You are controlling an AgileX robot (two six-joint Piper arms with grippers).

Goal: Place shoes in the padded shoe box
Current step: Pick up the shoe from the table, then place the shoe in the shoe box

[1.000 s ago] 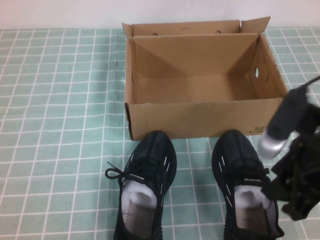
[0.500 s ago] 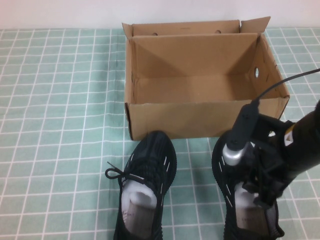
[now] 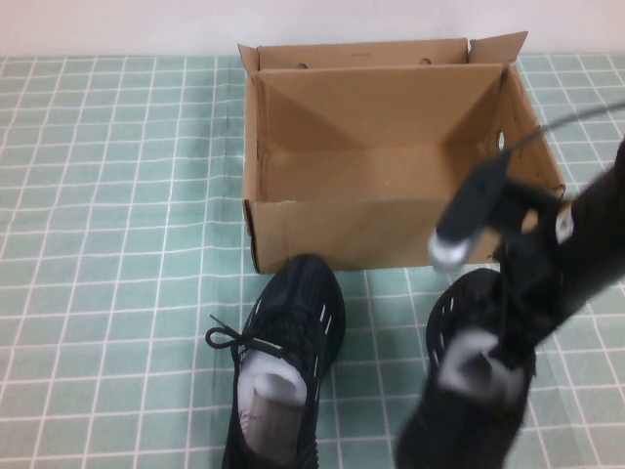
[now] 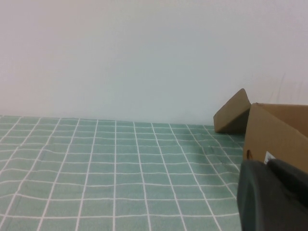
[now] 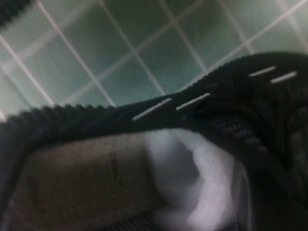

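Green checked cloth (image 3: 117, 195) covers the table, white wall behind. Largest item: the padded shoe box (image 3: 391, 233), open-topped, flaps up, nothing inside, sitting at the far centre with its long axis running left-right.

Two black sneakers lie just in front of the box's near wall, toes pointing toward it, so each shoe's long axis runs crosswise to the box's. The left shoe (image 3: 285, 362) rests flat on the cloth, white stuffing showing at its collar. The right shoe (image 3: 467, 391) looks tilted and blurred, judged to be coming off the cloth.

The right gripper (image 3: 508, 337) is shut on the right shoe's collar; the right wrist view shows the lining and stuffing (image 5: 192, 183) directly below. The left gripper (image 4: 272, 197) is parked off to the left, closed and holding nothing, with only a box corner in its view.

Key relation: the box opening lies straight ahead of and above the held shoe. Judgement: lift over the near wall, then probably turn the shoe to lie lengthwise.
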